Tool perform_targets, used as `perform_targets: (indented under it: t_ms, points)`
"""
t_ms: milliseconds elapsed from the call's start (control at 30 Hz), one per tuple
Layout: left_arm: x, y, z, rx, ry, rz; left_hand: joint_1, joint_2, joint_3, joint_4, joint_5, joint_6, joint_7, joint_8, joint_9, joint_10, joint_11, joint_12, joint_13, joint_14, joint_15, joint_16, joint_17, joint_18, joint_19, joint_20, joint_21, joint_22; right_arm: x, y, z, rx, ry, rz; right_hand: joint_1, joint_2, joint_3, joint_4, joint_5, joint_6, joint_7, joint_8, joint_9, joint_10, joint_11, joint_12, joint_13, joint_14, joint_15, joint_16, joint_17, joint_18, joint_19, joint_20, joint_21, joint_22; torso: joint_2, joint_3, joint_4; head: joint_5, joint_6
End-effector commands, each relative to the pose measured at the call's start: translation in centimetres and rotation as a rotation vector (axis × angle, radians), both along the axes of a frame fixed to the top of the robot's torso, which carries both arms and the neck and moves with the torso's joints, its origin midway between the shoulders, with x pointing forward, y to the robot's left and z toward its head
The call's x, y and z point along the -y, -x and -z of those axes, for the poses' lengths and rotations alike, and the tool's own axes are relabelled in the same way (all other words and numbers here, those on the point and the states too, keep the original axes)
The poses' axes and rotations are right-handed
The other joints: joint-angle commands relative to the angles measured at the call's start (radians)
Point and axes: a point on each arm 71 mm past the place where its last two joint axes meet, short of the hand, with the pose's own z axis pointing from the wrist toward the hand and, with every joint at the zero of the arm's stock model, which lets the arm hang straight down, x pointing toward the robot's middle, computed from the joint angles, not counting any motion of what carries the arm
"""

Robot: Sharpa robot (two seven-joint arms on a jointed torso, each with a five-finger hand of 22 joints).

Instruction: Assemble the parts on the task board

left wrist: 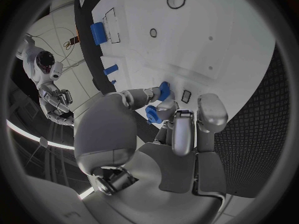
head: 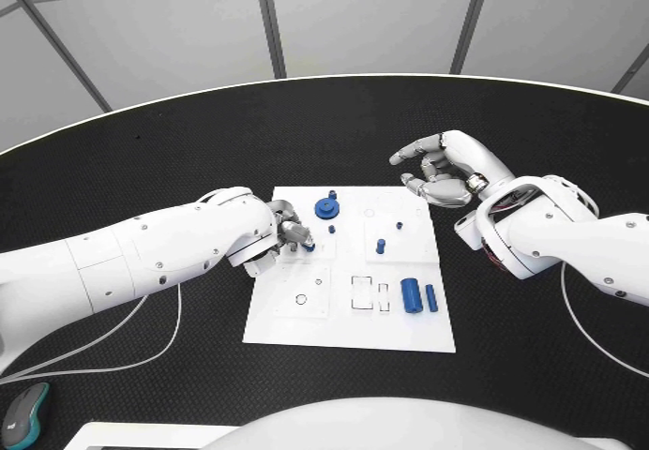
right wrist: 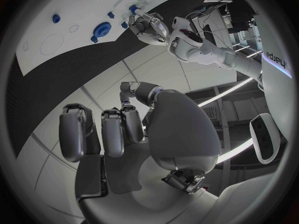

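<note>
Left hand point(head: 287, 236) sits over the board's point(head: 311, 328) left edge, fingers bunched round a small blue part point(head: 309, 246). Head view hides most of that part behind the fingers; left wrist view shows two blue bits, one a ribbed knob-like piece point(left wrist: 154, 114) pinched betw. thumb and finger, the other the round gear-like disc lying on the board farther off.

Right hand point(head: 444, 169) hovers off the board's far right corner, above the black table point(head: 162, 141), palm sideways, fingers loosely curled and apart, holding nothing. Right wrist view confirms: smooth silver pads point(right wrist: 112, 132), nothing betw. them.

Board: flat white plate, matte, w/ outlined slots and circles. On it: round blue gear-like disc point(head: 326, 207) near far edge, small peg point(head: 380, 247) upright mid-board, two tinier pegs near it too small to make out in shape. Near right side, fat blue cylinder point(head: 410, 294) lying flat, thin blue rod point(head: 431, 298) just beside it, parallel.

Table surface is black, fine diamond-grip texture. Cables point(head: 122, 337) loop from under the left arm; a grey-teal object point(head: 24, 412) is cut off at the pic's lower left corner, unclear what.
</note>
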Motion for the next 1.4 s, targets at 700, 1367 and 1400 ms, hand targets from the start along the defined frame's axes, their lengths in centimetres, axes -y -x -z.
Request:
perform_targets:
  t_ms: [700,1367,1400]
  points:
    - [-0.12,0.10,0.13,-0.018,-0.010,0.013,0.000,0.015,-0.053,0.003,0.004,0.087,-0.075,0.074,-0.005,0.035,-0.008,0.022,0.051,0.081,-0.015,0.014,0.164,-0.013,0.009,-0.005,0.012,0.012,-0.04,-0.07,0.05,-0.003,0.002,-0.001,-0.004,-0.007,0.004,-0.003,0.006,0.012,0.001,-0.007,-0.002,-0.001,0.002,-0.001,0.083,0.079,0.007,-0.003,0.154,0.010,0.040,0.006,-0.006,0.139,0.000,-0.0005,0.0001,0.000,-0.003]
    - [-0.83,0.43,0.44,-0.106,0.036,0.003,-0.006,0.043,-0.057,0.023,0.003,0.090,-0.077,0.074,-0.013,0.032,-0.010,0.016,0.044,0.080,-0.017,0.014,0.162,-0.013,0.009,-0.008,0.011,0.010,0.00,-0.24,0.17,-0.010,0.008,0.000,-0.004,-0.007,0.005,-0.004,0.006,0.014,0.000,-0.007,-0.002,-0.001,0.002,-0.001,0.082,0.079,0.007,-0.003,0.153,0.010,0.040,0.007,-0.006,0.140,-0.002,0.0000,0.0009,-0.003,-0.003]
    - [-0.87,0.49,0.47,-0.122,0.039,0.006,-0.005,0.045,-0.056,0.022,0.003,0.090,-0.078,0.074,-0.014,0.031,-0.011,0.015,0.043,0.080,-0.017,0.013,0.162,-0.013,0.009,-0.008,0.012,0.011,0.00,-0.25,0.18,-0.011,0.008,0.000,-0.004,-0.007,0.005,-0.004,0.006,0.014,0.000,-0.007,-0.002,-0.001,0.002,-0.001,0.082,0.079,0.007,-0.003,0.153,0.010,0.040,0.007,-0.006,0.140,-0.002,0.0000,0.0009,-0.003,-0.003]
